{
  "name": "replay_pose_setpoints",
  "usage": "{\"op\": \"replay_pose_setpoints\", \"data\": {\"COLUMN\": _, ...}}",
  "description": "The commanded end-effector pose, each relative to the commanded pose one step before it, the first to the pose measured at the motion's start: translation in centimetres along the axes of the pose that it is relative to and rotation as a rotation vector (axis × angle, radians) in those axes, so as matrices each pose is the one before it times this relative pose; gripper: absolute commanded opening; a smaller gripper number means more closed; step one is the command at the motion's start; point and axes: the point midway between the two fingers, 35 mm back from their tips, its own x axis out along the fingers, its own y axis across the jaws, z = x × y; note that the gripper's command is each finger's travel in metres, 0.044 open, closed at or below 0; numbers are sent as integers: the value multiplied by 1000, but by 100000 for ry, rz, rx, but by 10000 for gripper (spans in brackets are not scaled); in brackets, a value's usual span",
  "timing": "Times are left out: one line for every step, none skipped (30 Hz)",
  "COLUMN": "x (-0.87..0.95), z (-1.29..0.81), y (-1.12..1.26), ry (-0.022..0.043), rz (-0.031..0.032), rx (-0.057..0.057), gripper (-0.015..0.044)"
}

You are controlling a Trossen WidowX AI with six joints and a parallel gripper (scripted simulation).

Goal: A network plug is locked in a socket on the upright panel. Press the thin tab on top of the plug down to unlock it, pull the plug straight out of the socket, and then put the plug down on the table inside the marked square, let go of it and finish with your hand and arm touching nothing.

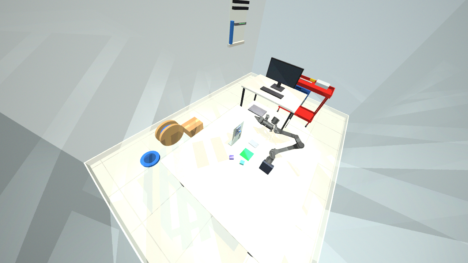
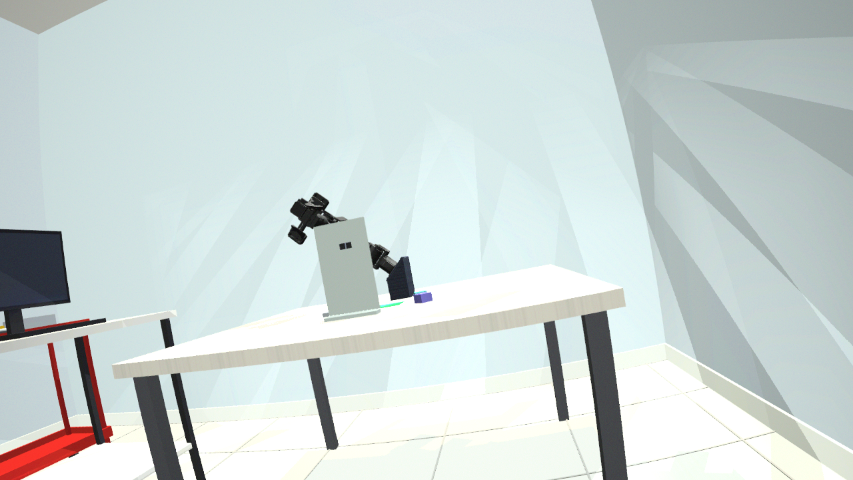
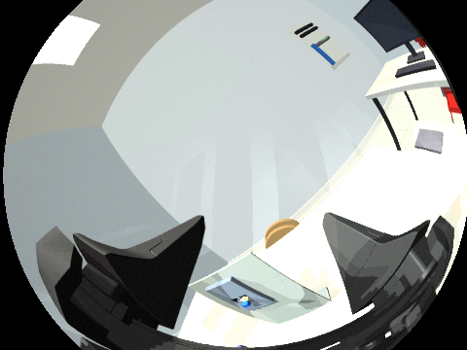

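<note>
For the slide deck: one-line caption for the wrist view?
Open gripper facing the upright panel, blue plug seated in its socket.

No readable text, labels, brands or numbers anywhere. Only unreadable marks: two black bars and a small greenish strip on the wall board [image 1: 237,29], too small to make out, and two dark square sockets on the upright panel [image 2: 347,268], without lettering.

Grey jointed arm [image 1: 287,147], dark blocky base [image 1: 266,167], black pointed fingers.
</note>
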Motion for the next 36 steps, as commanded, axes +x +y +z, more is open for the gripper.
{"op": "replay_pose_setpoints", "data": {"x": -5, "z": -92, "y": 5, "ry": 104, "rz": 52, "rx": 326, "gripper": 374}}
{"op": "replay_pose_setpoints", "data": {"x": -17, "z": -276, "y": 15, "ry": 314, "rz": 153, "rx": 979, "gripper": 347}}
{"op": "replay_pose_setpoints", "data": {"x": -31, "z": -460, "y": 20, "ry": 526, "rz": 248, "rx": 1633, "gripper": 321}}
{"op": "replay_pose_setpoints", "data": {"x": -42, "z": -562, "y": 16, "ry": 648, "rz": 291, "rx": 1995, "gripper": 295}}
{"op": "replay_pose_setpoints", "data": {"x": -46, "z": -563, "y": 5, "ry": 654, "rz": 278, "rx": 1999, "gripper": 269}}
{"op": "replay_pose_setpoints", "data": {"x": -50, "z": -563, "y": -6, "ry": 660, "rz": 265, "rx": 2002, "gripper": 242}}
{"op": "replay_pose_setpoints", "data": {"x": -53, "z": -563, "y": -17, "ry": 665, "rz": 252, "rx": 2005, "gripper": 216}}
{"op": "replay_pose_setpoints", "data": {"x": -57, "z": -563, "y": -28, "ry": 671, "rz": 238, "rx": 2008, "gripper": 190}}
{"op": "replay_pose_setpoints", "data": {"x": -61, "z": -562, "y": -38, "ry": 676, "rz": 225, "rx": 2011, "gripper": 164}}
{"op": "replay_pose_setpoints", "data": {"x": -65, "z": -561, "y": -49, "ry": 680, "rz": 211, "rx": 2014, "gripper": 156}}
{"op": "replay_pose_setpoints", "data": {"x": -69, "z": -560, "y": -60, "ry": 685, "rz": 198, "rx": 2016, "gripper": 156}}
{"op": "replay_pose_setpoints", "data": {"x": -72, "z": -559, "y": -70, "ry": 689, "rz": 184, "rx": 2020, "gripper": 156}}
{"op": "replay_pose_setpoints", "data": {"x": -76, "z": -557, "y": -81, "ry": 693, "rz": 170, "rx": 2023, "gripper": 156}}
{"op": "replay_pose_setpoints", "data": {"x": -80, "z": -555, "y": -91, "ry": 697, "rz": 156, "rx": 2026, "gripper": 156}}
{"op": "replay_pose_setpoints", "data": {"x": -84, "z": -553, "y": -102, "ry": 700, "rz": 142, "rx": 2029, "gripper": 156}}
{"op": "replay_pose_setpoints", "data": {"x": -87, "z": -551, "y": -112, "ry": 703, "rz": 128, "rx": 2032, "gripper": 156}}
{"op": "replay_pose_setpoints", "data": {"x": -91, "z": -549, "y": -122, "ry": 706, "rz": 114, "rx": 2036, "gripper": 156}}
{"op": "replay_pose_setpoints", "data": {"x": -95, "z": -546, "y": -132, "ry": 708, "rz": 100, "rx": 2039, "gripper": 156}}
{"op": "replay_pose_setpoints", "data": {"x": -98, "z": -543, "y": -142, "ry": 710, "rz": 86, "rx": 2042, "gripper": 156}}
{"op": "replay_pose_setpoints", "data": {"x": -102, "z": -540, "y": -152, "ry": 712, "rz": 72, "rx": 2045, "gripper": 156}}
{"op": "replay_pose_setpoints", "data": {"x": -106, "z": -537, "y": -162, "ry": 713, "rz": 58, "rx": 2047, "gripper": 156}}
{"op": "replay_pose_setpoints", "data": {"x": -109, "z": -533, "y": -171, "ry": 715, "rz": 43, "rx": 2051, "gripper": 156}}
{"op": "replay_pose_setpoints", "data": {"x": -113, "z": -530, "y": -181, "ry": 716, "rz": 29, "rx": 2054, "gripper": 156}}
{"op": "replay_pose_setpoints", "data": {"x": -117, "z": -526, "y": -190, "ry": 716, "rz": 15, "rx": 2057, "gripper": 156}}
{"op": "replay_pose_setpoints", "data": {"x": -120, "z": -522, "y": -199, "ry": 717, "rz": 1, "rx": 2060, "gripper": 156}}
{"op": "replay_pose_setpoints", "data": {"x": -124, "z": -517, "y": -208, "ry": 717, "rz": -14, "rx": 2064, "gripper": 156}}
{"op": "replay_pose_setpoints", "data": {"x": -128, "z": -513, "y": -217, "ry": 716, "rz": -28, "rx": 2067, "gripper": 156}}
{"op": "replay_pose_setpoints", "data": {"x": -131, "z": -508, "y": -226, "ry": 716, "rz": -42, "rx": 2070, "gripper": 156}}
{"op": "replay_pose_setpoints", "data": {"x": -135, "z": -504, "y": -235, "ry": 715, "rz": -56, "rx": 2073, "gripper": 156}}
{"op": "replay_pose_setpoints", "data": {"x": -138, "z": -499, "y": -243, "ry": 714, "rz": -70, "rx": 2076, "gripper": 156}}
{"op": "replay_pose_setpoints", "data": {"x": -142, "z": -493, "y": -252, "ry": 712, "rz": -85, "rx": 2079, "gripper": 156}}
{"op": "replay_pose_setpoints", "data": {"x": -145, "z": -488, "y": -260, "ry": 711, "rz": -99, "rx": 2082, "gripper": 156}}
{"op": "replay_pose_setpoints", "data": {"x": -149, "z": -483, "y": -268, "ry": 709, "rz": -113, "rx": 2086, "gripper": 156}}
{"op": "replay_pose_setpoints", "data": {"x": -152, "z": -477, "y": -276, "ry": 706, "rz": -127, "rx": 2089, "gripper": 156}}
{"op": "replay_pose_setpoints", "data": {"x": -156, "z": -472, "y": -284, "ry": 704, "rz": -141, "rx": 2092, "gripper": 156}}
{"op": "replay_pose_setpoints", "data": {"x": -159, "z": -466, "y": -291, "ry": 701, "rz": -155, "rx": 2095, "gripper": 156}}
